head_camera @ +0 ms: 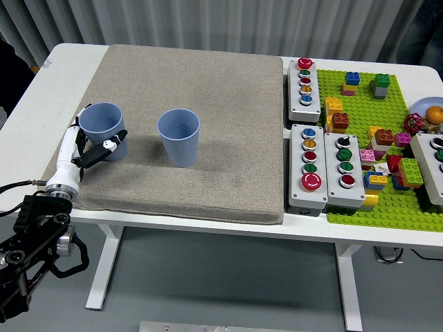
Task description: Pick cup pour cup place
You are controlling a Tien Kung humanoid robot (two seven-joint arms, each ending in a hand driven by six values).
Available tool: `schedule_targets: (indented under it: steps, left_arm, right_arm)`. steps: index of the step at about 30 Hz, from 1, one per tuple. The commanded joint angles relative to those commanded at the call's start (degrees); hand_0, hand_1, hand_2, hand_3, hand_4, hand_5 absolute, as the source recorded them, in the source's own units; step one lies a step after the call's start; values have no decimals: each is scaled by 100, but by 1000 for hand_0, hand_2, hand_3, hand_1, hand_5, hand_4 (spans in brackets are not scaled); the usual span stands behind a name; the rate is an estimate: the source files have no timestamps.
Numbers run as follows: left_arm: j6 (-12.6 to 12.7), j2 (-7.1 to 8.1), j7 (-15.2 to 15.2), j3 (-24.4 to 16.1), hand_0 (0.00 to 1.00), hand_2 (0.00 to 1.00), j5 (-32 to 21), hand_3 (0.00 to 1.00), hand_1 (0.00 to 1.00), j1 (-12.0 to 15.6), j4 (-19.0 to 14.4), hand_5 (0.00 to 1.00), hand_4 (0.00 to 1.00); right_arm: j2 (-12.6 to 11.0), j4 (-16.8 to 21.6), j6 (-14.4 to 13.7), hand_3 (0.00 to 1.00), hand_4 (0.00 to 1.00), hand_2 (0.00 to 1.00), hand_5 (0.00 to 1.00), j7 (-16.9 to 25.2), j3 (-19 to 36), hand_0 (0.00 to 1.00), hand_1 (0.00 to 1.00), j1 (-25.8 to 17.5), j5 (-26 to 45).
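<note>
Two blue ribbed cups stand upright on a grey mat (208, 90). The left cup (102, 128) is near the mat's left edge, and the other cup (178, 136) stands a little to its right. My left hand (88, 145) reaches in from the lower left, its thumb (109, 146) against the front of the left cup and its fingers behind the cup's left side. The cup rests on the mat with the hand curled around its lower half. The insides of both cups look bare.
Right of the mat lie three button boxes (306, 166) with coloured buttons. A green baseplate (367, 104) with several toy bricks fills the right side, with another button box (432, 166) at the right edge. The white table (41, 90) borders the mat's left.
</note>
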Motion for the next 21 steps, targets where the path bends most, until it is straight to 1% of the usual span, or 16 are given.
schedule_targets:
  steps: [5, 6, 11, 12, 17, 18, 21]
  left_arm:
    - [153, -27, -66, 98, 759, 891, -84, 893, 720, 11, -21, 323, 917]
    - [205, -37, -91, 122, 635, 839, -119, 694, 650, 8, -28, 300, 895]
    - [397, -86, -218, 203, 635, 839, -266, 694, 650, 4, -54, 300, 895]
    - [449, -96, -244, 224, 546, 758, -303, 613, 577, 5, -60, 249, 849]
    - [577, -108, -314, 283, 546, 758, -412, 613, 577, 10, -74, 249, 849]
    - [602, -113, -327, 292, 499, 696, -426, 583, 543, 15, -76, 210, 810]
    - [644, -124, -355, 307, 499, 696, -444, 583, 543, 29, -84, 210, 810]
  right_arm:
    - [-4, 0, 4, 568, 2, 559, 42, -1, 10, 700, 625, -1, -20]
    - [-5, 0, 3, 567, 2, 559, 41, -1, 11, 700, 625, 2, -18]
    - [-6, 0, 3, 567, 2, 559, 41, -6, 13, 700, 625, 11, -19]
    - [-5, 0, 2, 568, 2, 560, 39, -5, 11, 701, 625, 13, -14]
    - [-7, 0, 7, 568, 2, 560, 39, -11, 14, 701, 625, 15, -25]
    - [-7, 0, 8, 567, 2, 560, 38, -12, 17, 701, 625, 14, -30]
    - [-8, 0, 10, 567, 2, 560, 38, -14, 17, 701, 625, 11, -34]
